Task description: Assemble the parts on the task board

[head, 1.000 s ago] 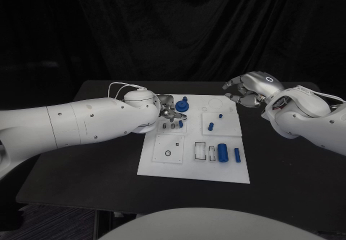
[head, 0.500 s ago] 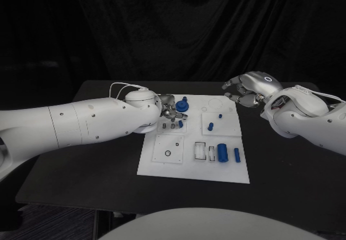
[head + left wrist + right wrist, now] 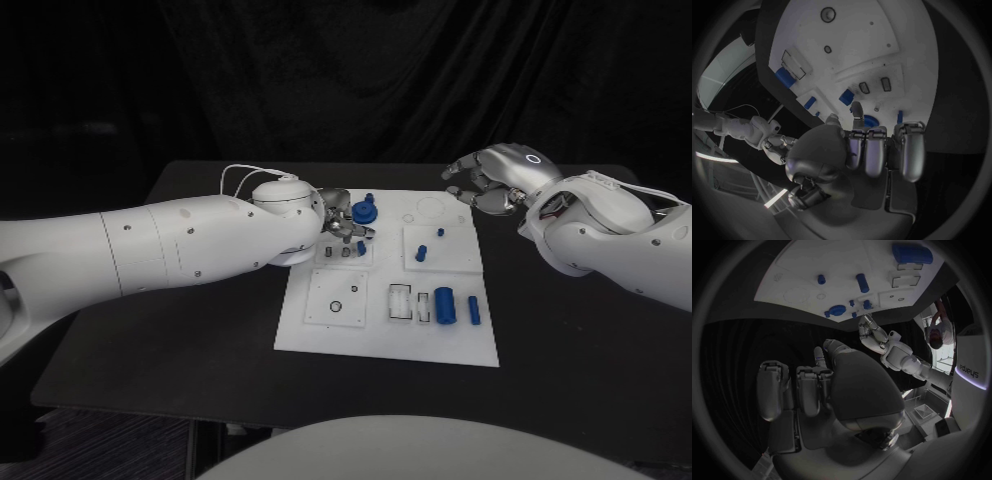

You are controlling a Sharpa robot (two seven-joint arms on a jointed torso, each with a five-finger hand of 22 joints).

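Task board (image 3: 320, 335), a white plate, lies lengthwise on the black table (image 3: 173, 340), its long axis running from the robot's side toward the far edge. Near its far left corner sits a round blue part (image 3: 365, 212) with a short peg standing just behind it. Further right, a slim blue peg (image 3: 421, 253) stands upright, and a smaller blue stub (image 3: 440, 234) stands just beyond it. Toward the near right corner a thick blue cylinder (image 3: 446, 306) and a thinner blue rod (image 3: 473, 310) lie side by side, both pointing along the board's length.

The left hand (image 3: 342, 222) is over the far left part of the board, just beside the round blue part. Its fingers (image 3: 877, 152) are curled downward close together in the left wrist view, with the fingertips next to the round piece; whether they actually touch or pinch anything cannot be told from these views.

The right hand (image 3: 493, 180) hovers past the board's far right corner, above the table and apart from every part. In the right wrist view its fingers (image 3: 809, 390) are curled in toward the palm with nothing between them.
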